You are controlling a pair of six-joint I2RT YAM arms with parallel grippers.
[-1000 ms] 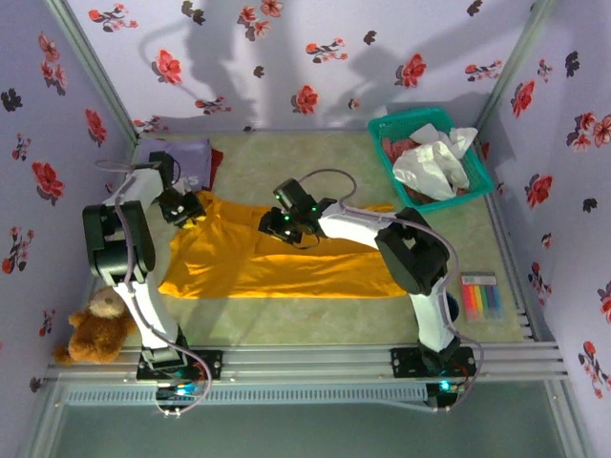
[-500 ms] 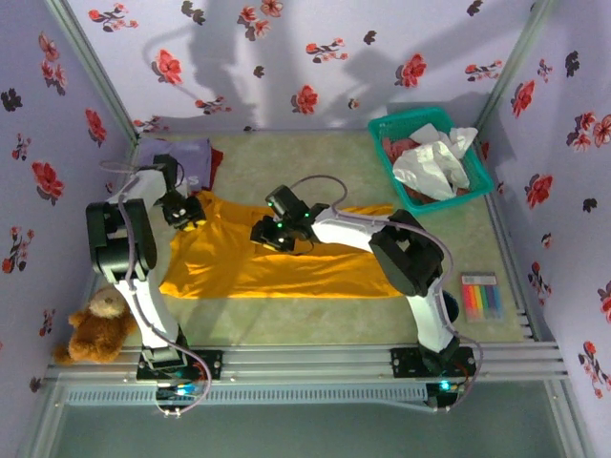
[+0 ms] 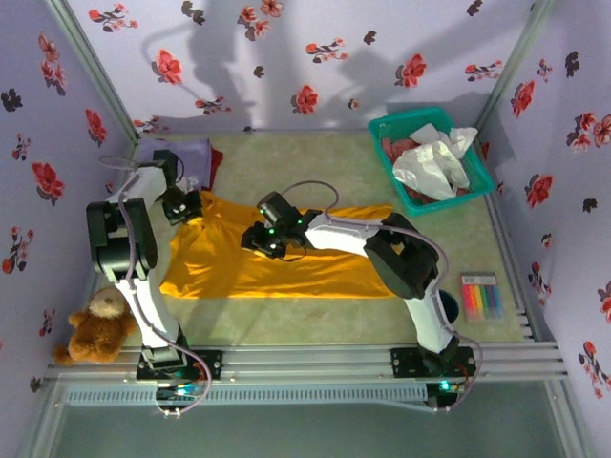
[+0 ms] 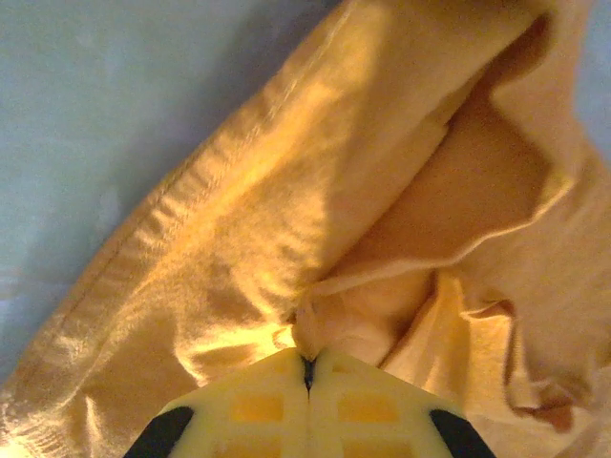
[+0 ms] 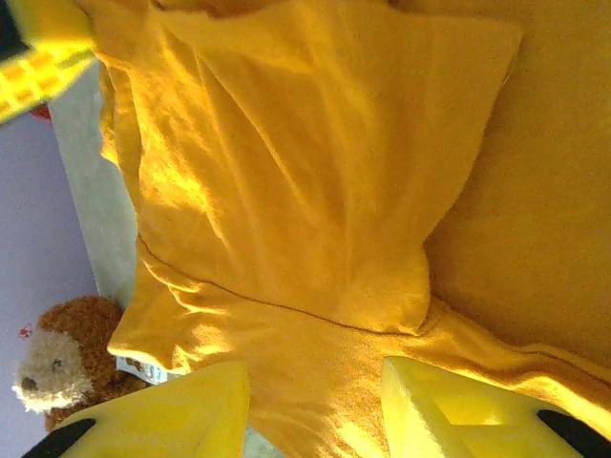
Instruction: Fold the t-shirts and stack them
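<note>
I had the fold of the orange shirt [image 3: 286, 269] in hand, spread just beyond the teddy bear [image 3: 92, 328]: left gripper [image 4: 308, 361] clamped on its far corner, right gripper [image 5: 315, 380] unclenched over the middle, so next I judged that corner needed carrying across.

Free along the far strip of pale green table mat [image 3: 296, 162], between folded lavender cloth shirt [image 3: 186, 157] and teal plastic basket [image 3: 380, 141]; free along the near strip before the orange-yellow cloth shirt [image 3: 239, 272]. Barred mid-table by the black-and-white right arm [image 3: 344, 234] across that shirt; at left by the upright left arm [image 3: 119, 239] and brown plush teddy bear [image 3: 91, 329].
</note>
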